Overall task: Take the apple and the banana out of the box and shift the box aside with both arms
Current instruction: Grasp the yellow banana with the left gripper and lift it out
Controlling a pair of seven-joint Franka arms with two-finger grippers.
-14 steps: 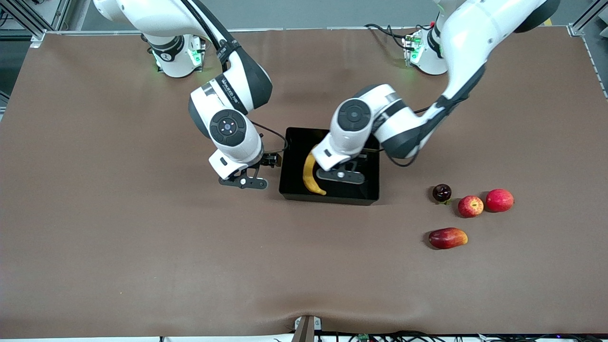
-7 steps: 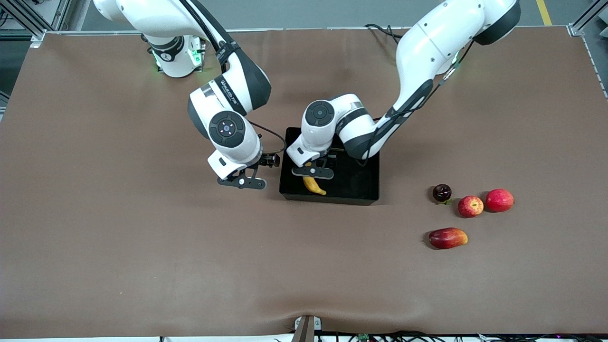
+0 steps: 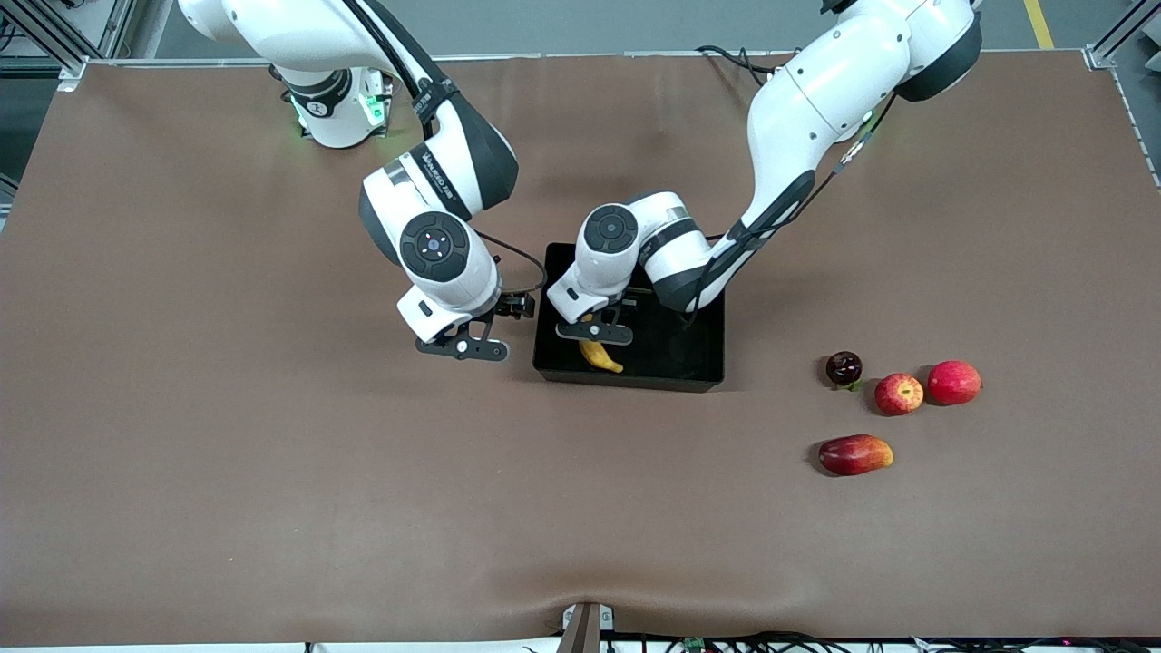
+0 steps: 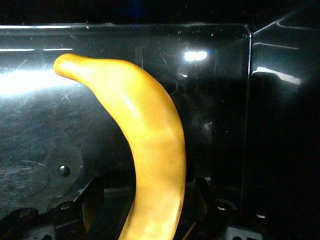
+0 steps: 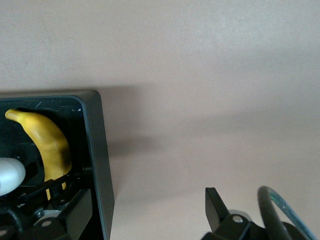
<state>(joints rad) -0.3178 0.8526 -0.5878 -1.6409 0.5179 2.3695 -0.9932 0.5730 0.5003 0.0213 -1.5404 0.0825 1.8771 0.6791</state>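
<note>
- Clock directions are read on the front view, with twelve toward the robots' bases.
- The black box [image 3: 698, 363] sits on the brown table [image 3: 272, 499] near its middle; its glossy floor shows in the left wrist view.
- The banana [image 3: 600, 355] lies in the box, on the side at nine o'clock; its visible tip points to the five o'clock corner.
- The left gripper [image 3: 594, 334] is low in the box, right over the banana; the left wrist view has the fruit running straight up from the claw; whether the claw is clamped on it, I cannot tell.
- The right gripper [image 3: 463, 347] hangs over the table just beside the box, at nine o'clock of it; its claw is apart and holds nothing; this arm waits.
- The apple [image 3: 898, 394] rests on the table well apart from the box, between three and four o'clock of it.
- Just beside the apple: a plain red fruit [image 3: 953, 382] at two o'clock and a small dark fruit [image 3: 843, 367] at ten o'clock.
- The mango [image 3: 855, 454] lies at seven o'clock of the apple, nearer the camera.
</note>
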